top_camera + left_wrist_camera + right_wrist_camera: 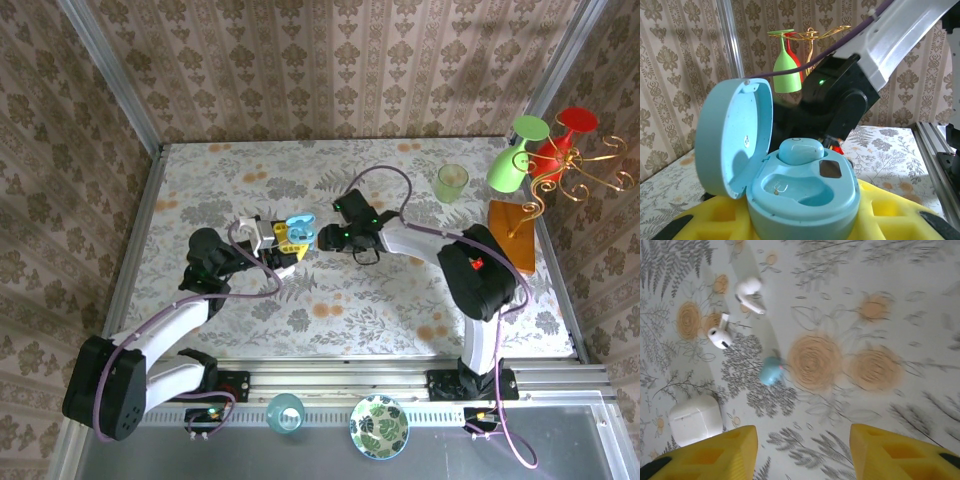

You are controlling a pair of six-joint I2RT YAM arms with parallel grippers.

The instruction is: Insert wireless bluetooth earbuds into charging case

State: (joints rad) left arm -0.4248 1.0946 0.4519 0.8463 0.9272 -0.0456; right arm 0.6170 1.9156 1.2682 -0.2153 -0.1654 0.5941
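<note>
The left gripper (284, 239) is clamping the open light-teal rounded plastic charging case (805, 197), one teal earbud (800, 150) seated inside. The right gripper (802, 455) is hovering, spread wide, above a loose small teal earbud (770, 371) lying on the table (900, 295).

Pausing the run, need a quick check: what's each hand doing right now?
Left hand: closed on the open teal case.
Right hand: open, holding nothing.
</note>
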